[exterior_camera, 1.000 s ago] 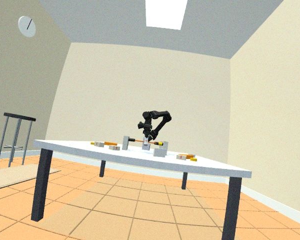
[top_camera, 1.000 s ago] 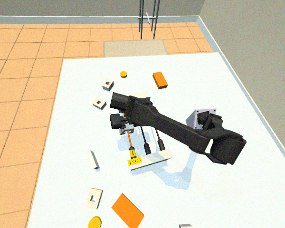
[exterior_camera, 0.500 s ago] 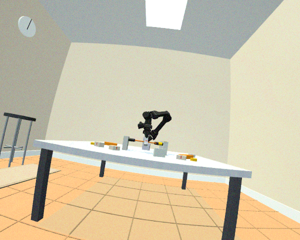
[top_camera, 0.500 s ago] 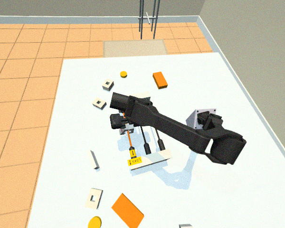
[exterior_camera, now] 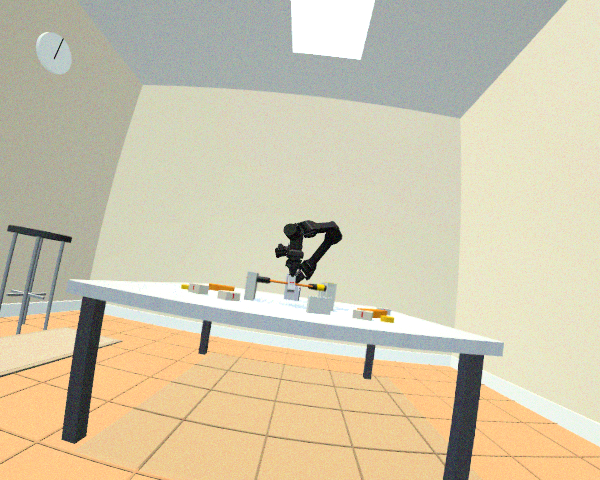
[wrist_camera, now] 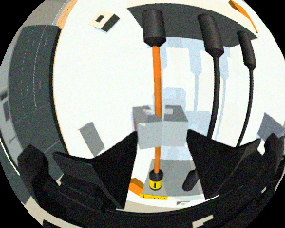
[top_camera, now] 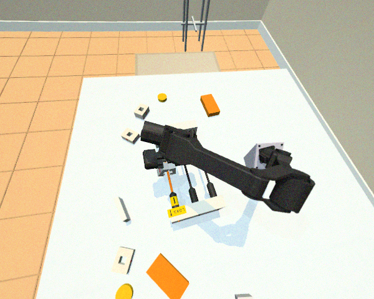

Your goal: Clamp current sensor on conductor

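My gripper [top_camera: 166, 162] [exterior_camera: 291, 275] [wrist_camera: 161, 135] points down and is shut on the grey current sensor [top_camera: 169, 166] [exterior_camera: 291, 283] [wrist_camera: 173, 135], with one finger at each side. The sensor sits over the orange conductor [top_camera: 170, 182] [exterior_camera: 304, 285] [wrist_camera: 157, 81], which enters its notch and comes out on the other side. A gap shows between the sensor's two upper parts in the wrist view; whether it is latched cannot be told. The yellow LOAD label [top_camera: 181, 210] [wrist_camera: 153, 197] and yellow sleeve [top_camera: 174, 200] [exterior_camera: 319, 287] [wrist_camera: 156, 183] are at one end. The sensor's arrow is not readable.
Two black conductors [top_camera: 188, 178] [wrist_camera: 216, 95] run beside the orange one, between a near end block [top_camera: 209, 208] and a far one. Holed blocks [top_camera: 127, 139], orange blocks [top_camera: 210, 104] [top_camera: 167, 276], yellow discs [top_camera: 162, 97] [top_camera: 124, 292] and a slab [top_camera: 122, 208] lie around them.
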`<state>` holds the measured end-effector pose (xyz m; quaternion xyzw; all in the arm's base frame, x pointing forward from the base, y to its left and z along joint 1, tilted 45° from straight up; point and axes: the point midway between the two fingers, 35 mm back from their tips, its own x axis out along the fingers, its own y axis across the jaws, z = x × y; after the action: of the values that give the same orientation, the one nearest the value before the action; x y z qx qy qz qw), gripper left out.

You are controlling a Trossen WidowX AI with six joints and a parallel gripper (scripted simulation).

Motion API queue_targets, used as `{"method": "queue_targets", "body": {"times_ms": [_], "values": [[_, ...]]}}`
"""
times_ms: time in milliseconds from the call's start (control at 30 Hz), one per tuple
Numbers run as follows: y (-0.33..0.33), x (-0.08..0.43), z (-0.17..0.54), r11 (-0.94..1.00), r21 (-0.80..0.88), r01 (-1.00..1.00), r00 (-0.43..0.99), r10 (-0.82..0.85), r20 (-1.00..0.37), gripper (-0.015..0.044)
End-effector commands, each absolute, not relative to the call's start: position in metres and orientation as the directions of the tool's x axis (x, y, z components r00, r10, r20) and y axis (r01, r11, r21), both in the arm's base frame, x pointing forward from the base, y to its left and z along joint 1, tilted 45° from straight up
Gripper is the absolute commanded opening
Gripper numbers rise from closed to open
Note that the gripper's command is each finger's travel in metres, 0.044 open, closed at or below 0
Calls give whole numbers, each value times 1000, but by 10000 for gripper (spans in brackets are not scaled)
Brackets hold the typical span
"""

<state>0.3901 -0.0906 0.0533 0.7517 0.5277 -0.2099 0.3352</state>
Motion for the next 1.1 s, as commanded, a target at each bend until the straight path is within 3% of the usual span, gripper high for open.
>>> {"method": "queue_targets", "body": {"times_ms": [0,467,1000,1067], "values": [[-93,395,56,-191,271,943,328,654,-681,0],[-91,403,57,-93,169,981,187,679,-710,0],[-90,401,55,-116,178,977,209,679,-704,420],[-90,401,55,-116,178,977,209,679,-704,440]]}}
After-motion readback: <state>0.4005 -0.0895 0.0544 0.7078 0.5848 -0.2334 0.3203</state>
